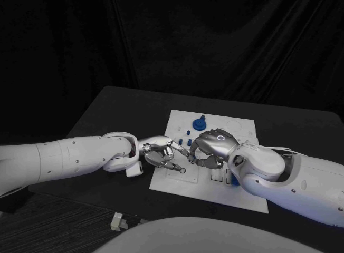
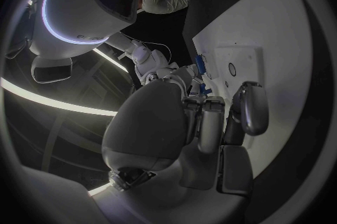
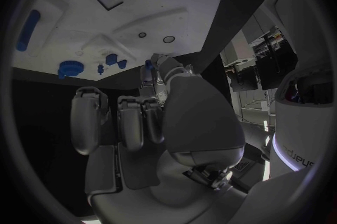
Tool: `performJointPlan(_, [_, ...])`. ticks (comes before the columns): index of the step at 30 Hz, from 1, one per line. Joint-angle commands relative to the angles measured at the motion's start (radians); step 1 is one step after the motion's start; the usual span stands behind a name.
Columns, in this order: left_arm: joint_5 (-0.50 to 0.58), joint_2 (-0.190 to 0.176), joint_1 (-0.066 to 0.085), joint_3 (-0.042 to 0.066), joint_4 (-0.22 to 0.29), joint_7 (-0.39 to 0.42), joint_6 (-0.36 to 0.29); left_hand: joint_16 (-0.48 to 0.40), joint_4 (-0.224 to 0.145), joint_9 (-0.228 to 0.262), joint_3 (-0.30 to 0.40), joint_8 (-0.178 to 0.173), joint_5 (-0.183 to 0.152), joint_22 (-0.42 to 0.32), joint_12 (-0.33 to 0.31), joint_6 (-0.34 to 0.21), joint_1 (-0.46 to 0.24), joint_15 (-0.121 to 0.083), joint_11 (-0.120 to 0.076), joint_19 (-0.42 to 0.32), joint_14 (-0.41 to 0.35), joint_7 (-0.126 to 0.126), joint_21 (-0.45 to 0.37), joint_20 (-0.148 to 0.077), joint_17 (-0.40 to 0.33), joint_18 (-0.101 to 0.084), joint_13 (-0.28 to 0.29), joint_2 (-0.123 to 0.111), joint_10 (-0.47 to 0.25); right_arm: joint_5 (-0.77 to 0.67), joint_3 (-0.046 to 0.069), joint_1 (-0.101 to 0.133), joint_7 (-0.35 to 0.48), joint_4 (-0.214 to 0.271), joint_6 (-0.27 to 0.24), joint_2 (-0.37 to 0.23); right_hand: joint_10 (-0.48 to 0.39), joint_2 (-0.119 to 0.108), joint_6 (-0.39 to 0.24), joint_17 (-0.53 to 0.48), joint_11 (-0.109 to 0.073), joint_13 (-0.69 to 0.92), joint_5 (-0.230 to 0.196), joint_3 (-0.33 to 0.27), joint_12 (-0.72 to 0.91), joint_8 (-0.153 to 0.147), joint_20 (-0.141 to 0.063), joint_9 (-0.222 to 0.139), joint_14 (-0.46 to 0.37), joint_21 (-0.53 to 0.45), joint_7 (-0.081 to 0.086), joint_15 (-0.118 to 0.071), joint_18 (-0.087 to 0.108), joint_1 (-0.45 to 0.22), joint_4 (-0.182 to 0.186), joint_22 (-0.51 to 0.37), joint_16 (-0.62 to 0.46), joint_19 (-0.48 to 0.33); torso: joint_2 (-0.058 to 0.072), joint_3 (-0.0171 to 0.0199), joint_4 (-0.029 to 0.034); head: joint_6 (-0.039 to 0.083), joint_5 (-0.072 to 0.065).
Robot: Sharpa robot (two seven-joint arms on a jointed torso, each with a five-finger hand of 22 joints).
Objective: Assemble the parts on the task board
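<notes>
White flat task board (image 1: pixel 189 178) under two silver hands, blue parts (image 1: pixel 199 123).

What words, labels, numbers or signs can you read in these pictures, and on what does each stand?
Grey lettering on the robot's white body in the right wrist view: cut off and too blurred to read.
Faint lettering on it in the left wrist view: too blurred.
White flat task board: no readable text.

- The two hands, left hand (image 1: pixel 163 153) and right hand (image 1: pixel 210 146), cover the middle of the task board (image 1: pixel 218 197).
- Whether either holds a part cannot be told.
- A blue part (image 1: pixel 233 179) is half hidden under the right wrist.
</notes>
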Motion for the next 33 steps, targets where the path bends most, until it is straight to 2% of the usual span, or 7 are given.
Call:
performJointPlan(1, [0.0,0.003,-0.002,-0.001,-0.001,-0.011,0.018,0.003,0.0,0.001,0.005,-0.001,0.004,0.175,-0.001,0.004,-0.012,-0.006,-0.009,0.001,0.108,0.001,-0.005,-0.009,0.263,0.006,0.216,0.001,0.045,-0.007,0.003,-0.001,0.031,0.006,-0.067,0.0,0.105,0.006,-0.004,0.264,-0.005,0.263,0.003,0.004,-0.003,0.003,-0.006,0.002,0.104,-0.005,0.0,-0.004,0.004,-0.001,-0.005,0.206,0.003,0.02,0.0,0.0,-0.0002,0.0,0.001])
performJointPlan(15, [0.0,0.003,-0.002,-0.001,-0.013,-0.011,0.016,0.003,0.001,0.003,0.006,0.002,0.004,0.175,-0.002,0.013,-0.013,-0.007,-0.008,0.0,0.108,0.005,-0.005,-0.01,0.263,0.006,0.215,0.001,0.044,-0.007,0.003,0.0,0.043,0.011,-0.071,-0.005,0.105,0.007,-0.007,0.264,-0.004,0.263,0.018,0.009,-0.003,0.004,-0.005,0.009,0.104,-0.006,0.001,-0.003,0.004,0.005,-0.012,0.205,0.003,0.02,0.0,0.0001,-0.0001,0.0,0.002])
performJointPlan(19, [0.0,0.003,-0.002,-0.001,-0.013,-0.008,0.016,0.003,0.0,0.007,0.008,0.011,0.004,0.175,-0.002,0.041,-0.014,-0.006,-0.007,0.0,0.108,0.007,-0.005,-0.011,0.263,0.006,0.215,0.001,0.044,-0.007,0.003,0.0,0.041,0.01,-0.065,-0.004,0.105,0.006,-0.008,0.264,-0.003,0.263,0.02,0.01,-0.003,0.004,-0.005,0.01,0.104,-0.006,0.002,-0.003,0.004,0.006,-0.014,0.205,0.003,0.02,0.0,0.0003,0.0,0.0,0.002])
performJointPlan(33, [0.0,0.002,-0.002,-0.001,-0.015,-0.007,0.016,0.003,0.0,0.009,0.01,0.016,0.004,0.174,-0.001,0.051,-0.015,-0.006,-0.006,-0.001,0.108,0.01,-0.005,-0.011,0.263,0.006,0.215,0.001,0.045,-0.007,0.003,-0.001,0.04,0.006,-0.044,-0.004,0.105,0.006,-0.014,0.264,-0.001,0.263,0.006,0.014,-0.003,0.003,-0.004,0.017,0.104,-0.013,0.005,-0.001,0.005,0.012,-0.02,0.203,0.003,0.016,0.0,0.0,-0.0003,0.0,0.002])
